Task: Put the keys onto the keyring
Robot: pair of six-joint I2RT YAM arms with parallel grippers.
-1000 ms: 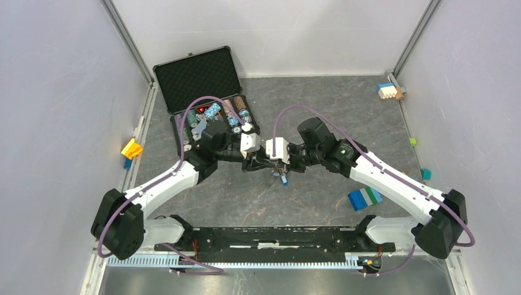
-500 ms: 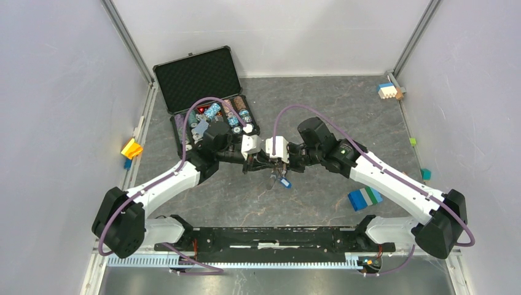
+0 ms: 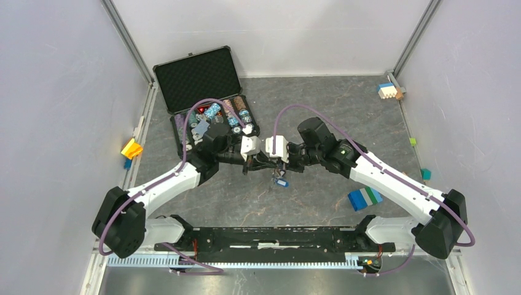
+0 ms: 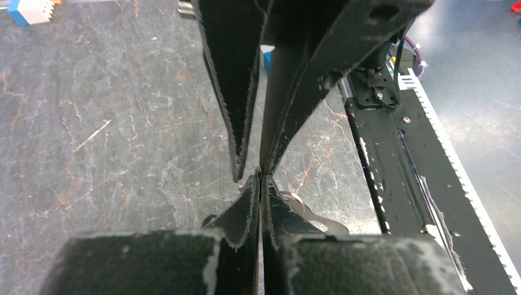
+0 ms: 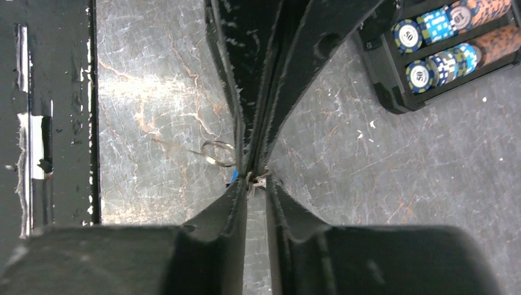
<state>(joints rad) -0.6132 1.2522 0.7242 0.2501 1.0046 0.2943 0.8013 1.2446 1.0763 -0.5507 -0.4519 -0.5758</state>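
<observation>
My two grippers meet tip to tip above the middle of the table. The left gripper [image 3: 265,161] [image 4: 261,179] is shut. A thin metal keyring [image 5: 219,152] [image 4: 305,206] sticks out beside its tips. The right gripper [image 3: 278,163] [image 5: 258,183] has its jaws nearly closed on a small metal piece, a key, right at the left gripper's tips. A key with a blue tag [image 3: 281,182] [image 5: 235,177] dangles just below the two grippers. I cannot tell whether it hangs on the ring. The black-and-white tagged keys are out of view.
An open black case [image 3: 198,77] with rows of poker chips [image 5: 442,43] lies behind the left arm. A blue, green and white block [image 3: 365,198] lies by the right forearm. Small blocks lie at the edges: yellow [image 3: 131,148], teal [image 3: 426,174], and blue and white [image 3: 388,90].
The grippers stay tip to tip. The left gripper has shifted slightly. The blue-tagged key has swung a little to the left beneath them.
</observation>
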